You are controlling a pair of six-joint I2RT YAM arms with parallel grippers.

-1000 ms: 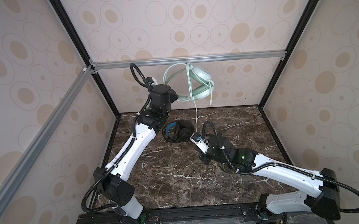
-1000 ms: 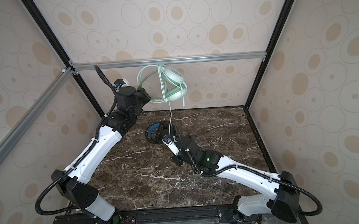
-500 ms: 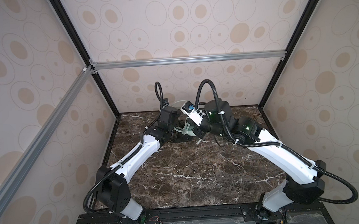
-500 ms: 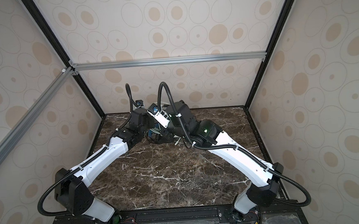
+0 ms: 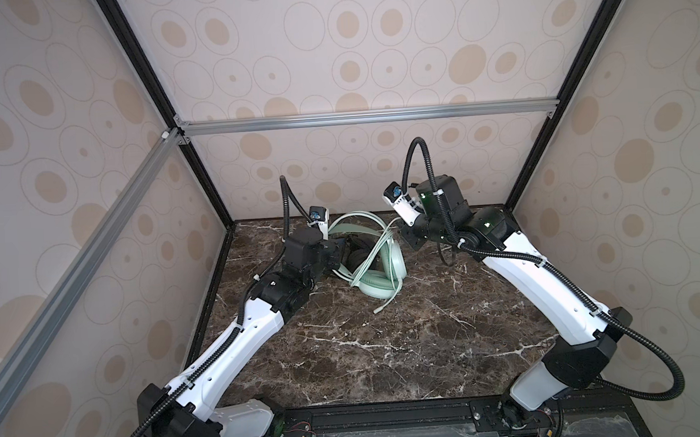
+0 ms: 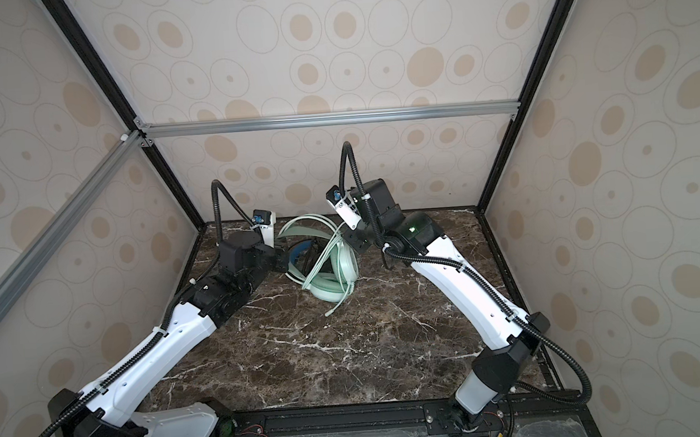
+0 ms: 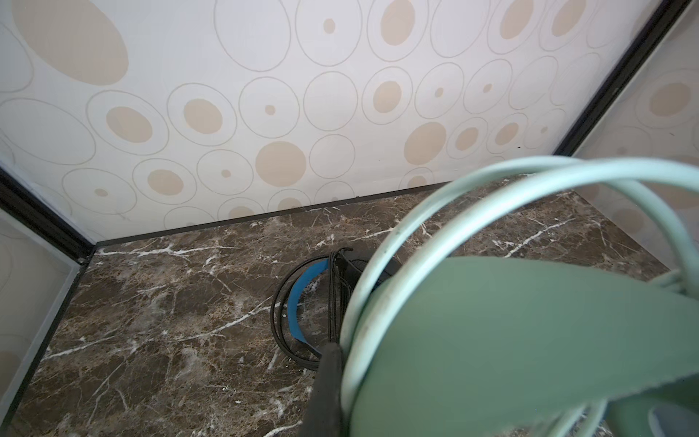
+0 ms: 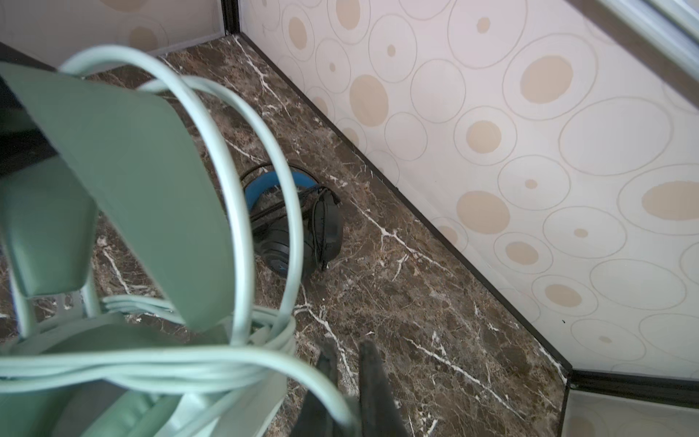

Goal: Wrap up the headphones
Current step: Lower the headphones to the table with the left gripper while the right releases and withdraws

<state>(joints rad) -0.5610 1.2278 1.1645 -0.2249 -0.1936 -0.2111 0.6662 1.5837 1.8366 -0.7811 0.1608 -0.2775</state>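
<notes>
Most of the scene is the dark, white-veined marble-look surface (image 5: pixel 389 350), glossy and bare except at its far middle. One second ago the left arm (image 5: pixel 255 329) held the mint-green headphones (image 5: pixel 379 282) high by the rail (image 5: pixel 367 116) with their lead dangling, while the right arm (image 5: pixel 531 283) lay low at mid-surface. Since then the pair has come down but is still held well above the surface at far centre, and the right arm has swung round to its right side. That suggests the winding is largely done and the bundle is being set down or finished. The left pincer (image 5: pixel 339 257) is pressed together, apparently on the broad, matte padded headband (image 7: pixel 529 333). The right pincer (image 8: pixel 347 346) is nearly closed, pinching the pale green cable (image 8: pixel 242 227), a smooth rubbery cord looped in several turns over the band and round the oval cushioned cups. Just behind lie the black headphones (image 8: pixel 299 234), smaller in view, with blue lining and a thin black cable (image 7: pixel 333 287) already strapped across them. One short tail of pale cable, ending in its plug (image 5: pixel 377 310), trails loose toward the near side, so a last tuck probably remains.
</notes>
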